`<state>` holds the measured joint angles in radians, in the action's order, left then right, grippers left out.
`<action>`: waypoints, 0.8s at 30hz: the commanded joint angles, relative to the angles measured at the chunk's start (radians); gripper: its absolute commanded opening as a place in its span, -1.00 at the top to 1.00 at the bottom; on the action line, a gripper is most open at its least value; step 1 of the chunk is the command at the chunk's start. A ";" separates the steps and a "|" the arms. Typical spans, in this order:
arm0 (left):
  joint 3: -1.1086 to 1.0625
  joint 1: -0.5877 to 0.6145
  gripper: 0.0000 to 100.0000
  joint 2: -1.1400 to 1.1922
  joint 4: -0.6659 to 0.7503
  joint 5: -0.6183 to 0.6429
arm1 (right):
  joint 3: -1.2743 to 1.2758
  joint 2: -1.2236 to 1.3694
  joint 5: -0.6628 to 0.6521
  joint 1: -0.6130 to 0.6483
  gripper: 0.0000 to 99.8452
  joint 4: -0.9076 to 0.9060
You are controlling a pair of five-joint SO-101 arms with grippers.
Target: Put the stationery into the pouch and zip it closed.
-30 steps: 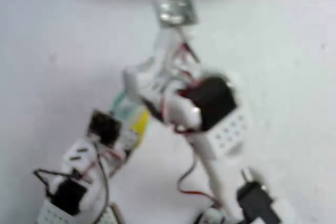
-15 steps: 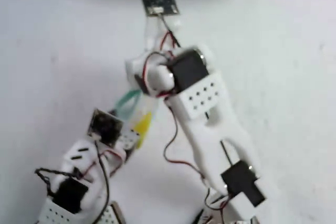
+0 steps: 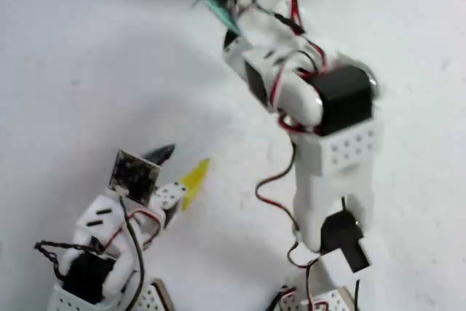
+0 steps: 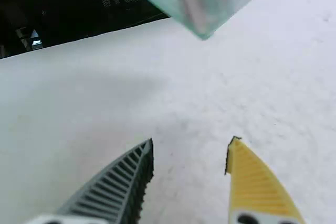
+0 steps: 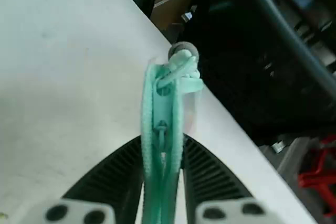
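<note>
Clearly the coming move turns on the gap between the arms. The one pouch (image 5: pixel 160 129) hangs over the far edge of the tabletop (image 3: pixel 87 71), with the right arm (image 3: pixel 313 107) clenching its jaws on the zip seam. The pouch's long axis runs straight out from those jaws, and the zip pull (image 5: pixel 182 72) sits at the outer end. The left arm (image 3: pixel 109 238) sits near the near-left corner with its jaws released, holding nothing and well apart from the pouch, which lies ahead of and above them. There is one pouch and two arms. Blurred shapes inside the pouch are perhaps pens, but their number cannot be told.
</note>
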<state>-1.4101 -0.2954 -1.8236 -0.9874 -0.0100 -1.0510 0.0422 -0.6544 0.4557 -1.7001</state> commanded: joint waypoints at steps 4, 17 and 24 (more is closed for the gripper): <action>0.057 0.165 0.51 -0.005 0.055 0.106 | 0.147 -0.024 -0.195 0.022 0.97 -0.019; 0.058 0.325 0.51 -0.005 0.100 0.180 | 1.172 -0.587 -0.700 0.220 0.97 -0.015; 0.037 0.248 0.51 -0.005 0.097 0.175 | 1.625 -0.998 -0.876 0.223 0.97 0.027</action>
<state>-1.4101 0.0161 -1.8174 -0.9229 0.1603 0.4327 -0.8048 -1.4799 0.6797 -1.7016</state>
